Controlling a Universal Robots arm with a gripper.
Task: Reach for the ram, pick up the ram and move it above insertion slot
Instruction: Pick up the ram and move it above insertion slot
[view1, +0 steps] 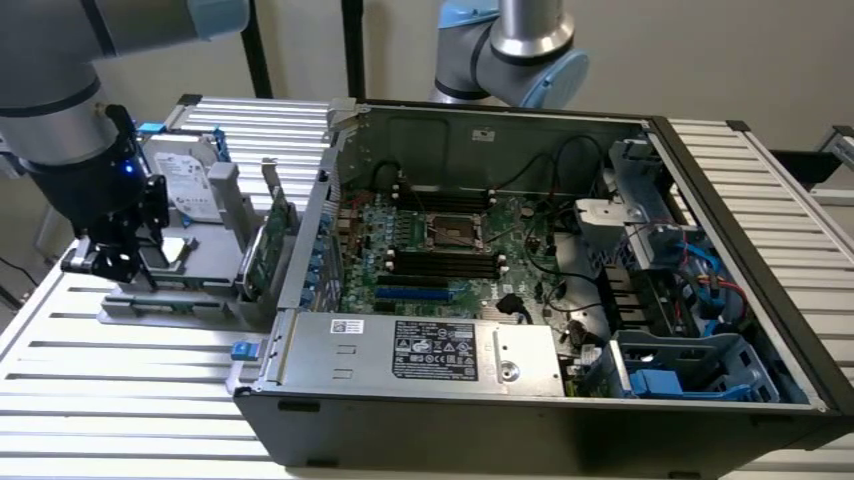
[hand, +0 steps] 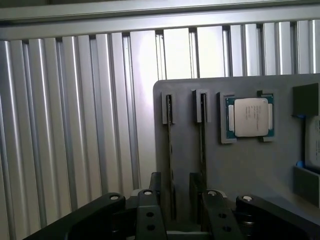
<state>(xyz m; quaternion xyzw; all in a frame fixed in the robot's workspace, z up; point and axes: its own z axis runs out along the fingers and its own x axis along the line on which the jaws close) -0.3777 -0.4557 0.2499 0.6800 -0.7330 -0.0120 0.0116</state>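
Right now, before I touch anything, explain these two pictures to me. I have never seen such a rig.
The exterior view is taken from off the machine: a robot arm beside an opened computer case on a slatted metal table. The arm's end effector hangs over a grey parts holder. The wrist view is taken from the arm itself: the open fingers sit either side of the ram, a thin stick standing on edge in the holder, next to a second stick and a processor chip. Nothing is held yet.

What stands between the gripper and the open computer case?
In the exterior view, an upright green expansion card stands in the gray parts holder between the gripper and the computer case; a hard drive stands farther back.
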